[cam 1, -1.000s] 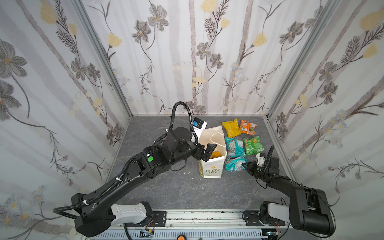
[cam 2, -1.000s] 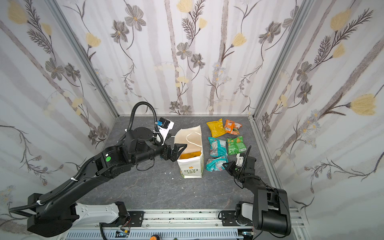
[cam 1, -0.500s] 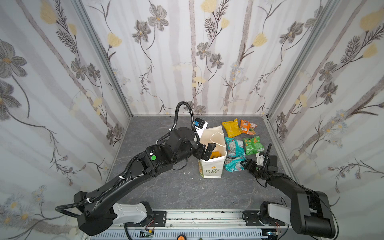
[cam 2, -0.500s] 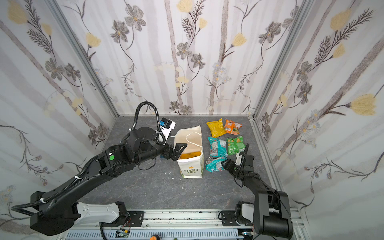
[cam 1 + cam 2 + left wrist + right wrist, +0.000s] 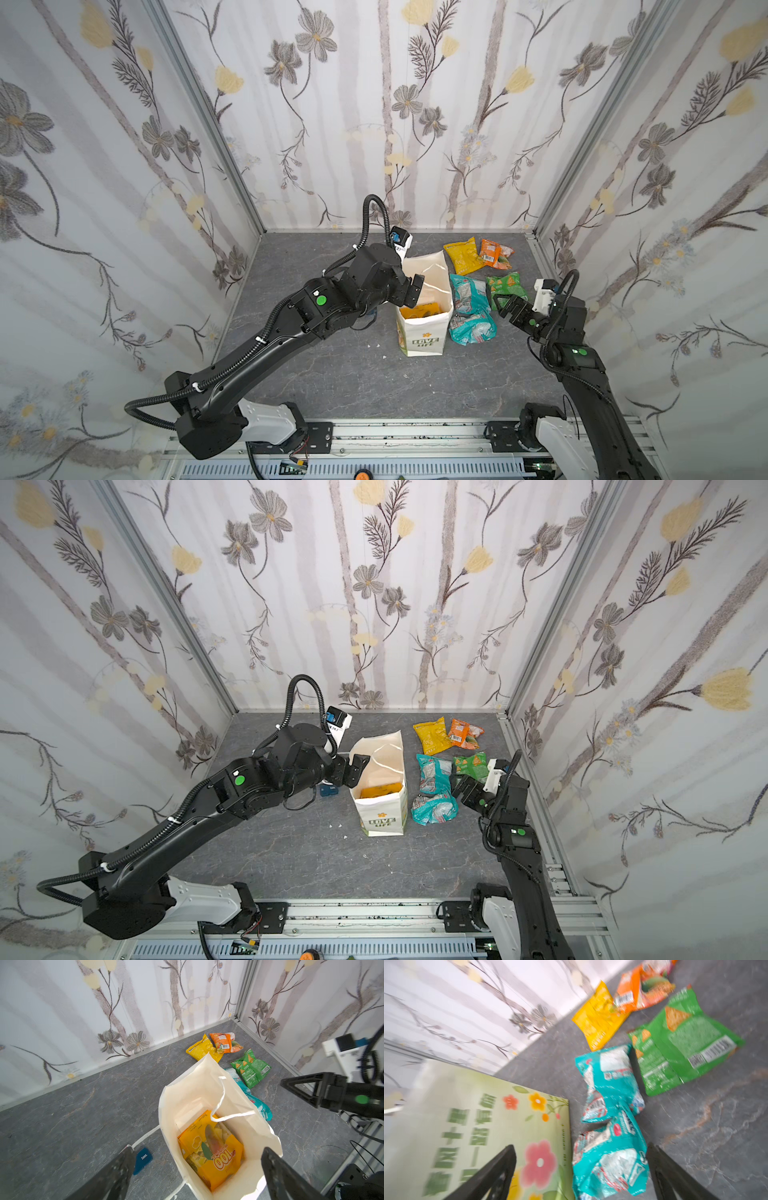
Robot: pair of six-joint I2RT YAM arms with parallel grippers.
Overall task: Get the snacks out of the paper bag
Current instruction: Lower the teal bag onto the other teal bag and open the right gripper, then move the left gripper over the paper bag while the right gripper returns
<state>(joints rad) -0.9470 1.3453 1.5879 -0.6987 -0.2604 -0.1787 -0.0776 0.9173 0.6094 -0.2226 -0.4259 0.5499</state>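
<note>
We see the white paper bag [image 5: 424, 336] standing upright and open on the grey surface [image 5: 332, 374], its "LOVE LIFE" face turned toward the arms' bases. One orange-yellow packet [image 5: 209, 1151] lies at the bottom of it, under a loose white cord handle [image 5: 221, 1101]. The left jaws hang spread wide at the left rim of the bag's mouth, pinching nothing; we cannot tell whether they touch the paper.

Five snacks lie out on the surface to the right of the bag. By the back wall a yellow packet [image 5: 461, 257] has an orange packet [image 5: 492, 253] overlapping its edge. Closer in, the far teal packet [image 5: 467, 291] touches the near teal packet [image 5: 473, 328], both just beside the bag's green illustrated side. A green packet [image 5: 509, 282] lies to their right.

The right jaws, spread and empty, hang low over the near end of the green packet. A small dark blue box [image 5: 328, 789] lies left of the bag, under the left arm [image 5: 249, 787].
</note>
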